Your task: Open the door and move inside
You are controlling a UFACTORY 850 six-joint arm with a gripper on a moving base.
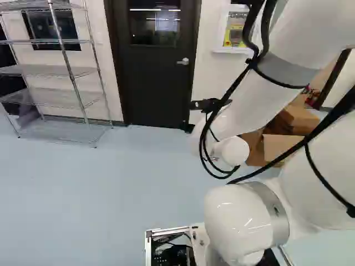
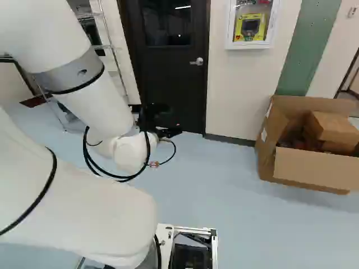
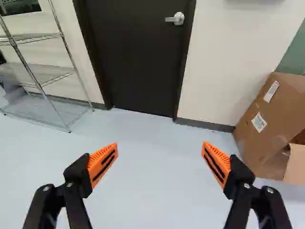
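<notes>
The hand (image 2: 167, 120) is released, its fingers (image 3: 101, 164) wide apart. Beyond it, a box (image 3: 267, 138) sits at right and a rack (image 1: 51, 96) stands at left. Far ahead is the closed door (image 1: 155, 83), its handle (image 3: 175, 19) at right.

From behind the arm (image 2: 98, 109), both base views face the door (image 2: 174, 78).

Closed dark door (image 2: 174, 78), its lever handle (image 2: 197, 61) near the right edge. Left of the door, a wire shelf (image 2: 113, 49) and the white arm (image 2: 101, 109), whose black tool (image 2: 173, 120) stands before the door's lower part. Right of the door, a wall cabinet (image 2: 249, 46) holding a yellow device (image 2: 250, 26), a green wall panel (image 2: 308, 42), and an open cardboard box (image 2: 317, 168) on the floor (image 2: 241, 218).
</notes>
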